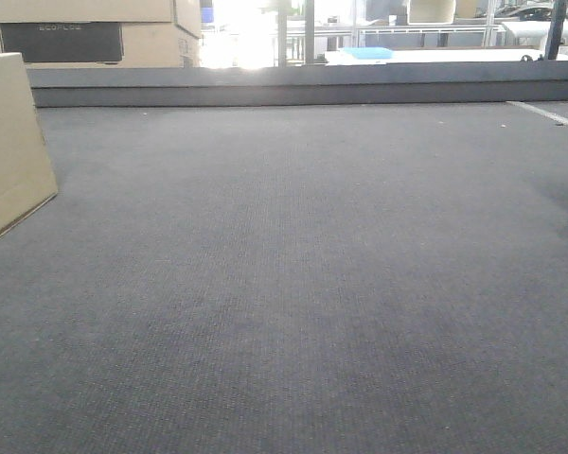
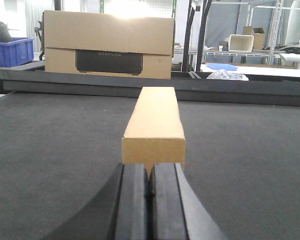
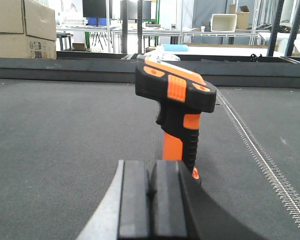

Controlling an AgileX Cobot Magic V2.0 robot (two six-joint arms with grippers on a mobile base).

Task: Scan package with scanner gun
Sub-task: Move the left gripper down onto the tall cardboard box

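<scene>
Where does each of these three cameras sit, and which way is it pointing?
Front view: low at the robot's front, facing ahead across the mat; the package is at the left edge; no robot part shows.
Left wrist: on the left arm, looking past the shut left fingers at the package's end.
Right wrist: on the right arm, looking past the shut right fingers at the upright scanner.
Shared: front and left wrist views both show the package and the carton beyond the mat.

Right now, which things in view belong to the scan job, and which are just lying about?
Job:
package
scanner gun
left gripper, shut, empty
right gripper, shut, empty

Lying about:
large carton with dark printed panel
blue crate
white bin
</scene>
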